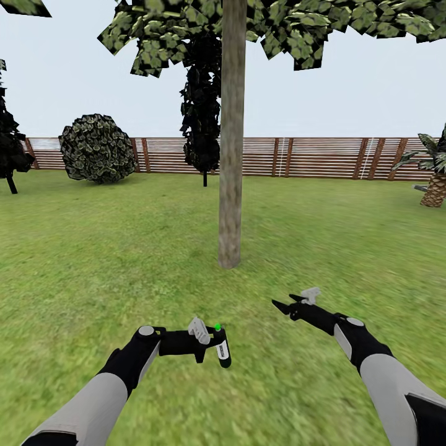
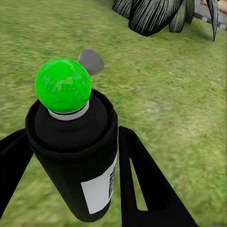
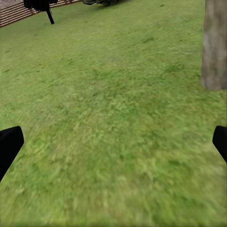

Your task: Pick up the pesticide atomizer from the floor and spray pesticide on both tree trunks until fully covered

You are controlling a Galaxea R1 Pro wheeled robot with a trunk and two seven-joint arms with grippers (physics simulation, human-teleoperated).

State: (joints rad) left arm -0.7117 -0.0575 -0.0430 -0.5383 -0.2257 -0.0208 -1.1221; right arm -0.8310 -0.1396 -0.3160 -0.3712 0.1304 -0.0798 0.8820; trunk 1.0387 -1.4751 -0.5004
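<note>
The pesticide atomizer [image 1: 221,347] is a small black can with a white label and a green dot on top. My left gripper [image 1: 214,344] is shut on it, low over the lawn. In the left wrist view the atomizer [image 2: 75,156] stands upright between the black fingers [image 2: 142,184] of that gripper [image 2: 71,179]. One tree trunk [image 1: 230,155], straight and mottled grey-brown, rises from the grass just ahead, its leaves [image 1: 279,25] overhead. My right gripper [image 1: 282,306] is open and holds nothing, right of the atomizer. The right wrist view looks past that gripper [image 3: 113,144] at grass and the trunk's base [image 3: 215,42].
A brown slatted fence [image 1: 310,158] closes the lawn at the back. A round shrub [image 1: 97,148] sits at the back left, with dark conifers [image 1: 201,111] behind the trunk and at the far left [image 1: 9,142]. A short palm [image 1: 433,179] stands at the right edge.
</note>
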